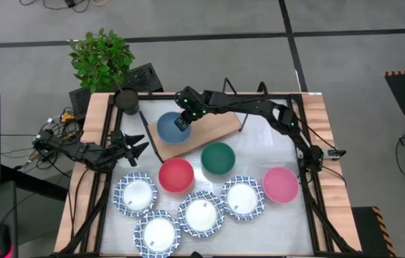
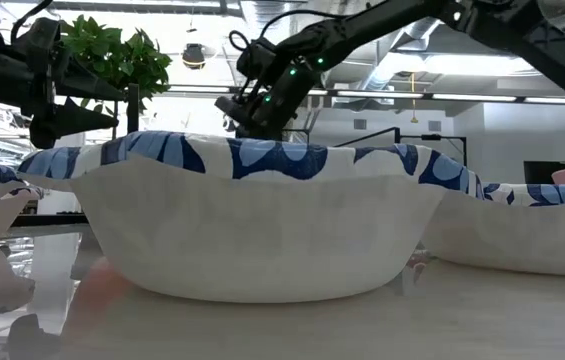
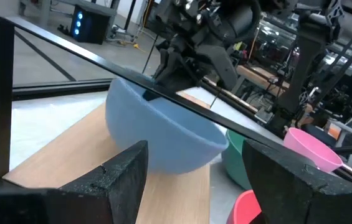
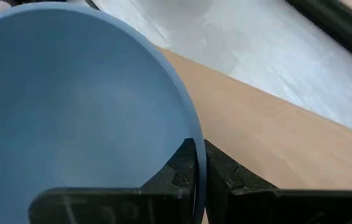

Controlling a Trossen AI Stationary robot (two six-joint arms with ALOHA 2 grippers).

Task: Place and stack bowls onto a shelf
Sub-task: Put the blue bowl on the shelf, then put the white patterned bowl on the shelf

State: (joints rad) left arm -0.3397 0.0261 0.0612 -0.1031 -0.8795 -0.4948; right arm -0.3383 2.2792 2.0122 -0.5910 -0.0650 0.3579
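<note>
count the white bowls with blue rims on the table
4, all at the table's front edge: front-left, nearest the front, centre, right beside the pink bowl. None looks hidden.

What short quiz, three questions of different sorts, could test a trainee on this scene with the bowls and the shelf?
1. True or false: the right gripper is shut on the rim of the blue bowl.
2. Over what is the blue bowl held? A) the shelf B) the red bowl C) the pink bowl
3. Fill in: the left gripper waits with its fingers ____.

Key: 1 true; 2 A; 3 open.
</note>
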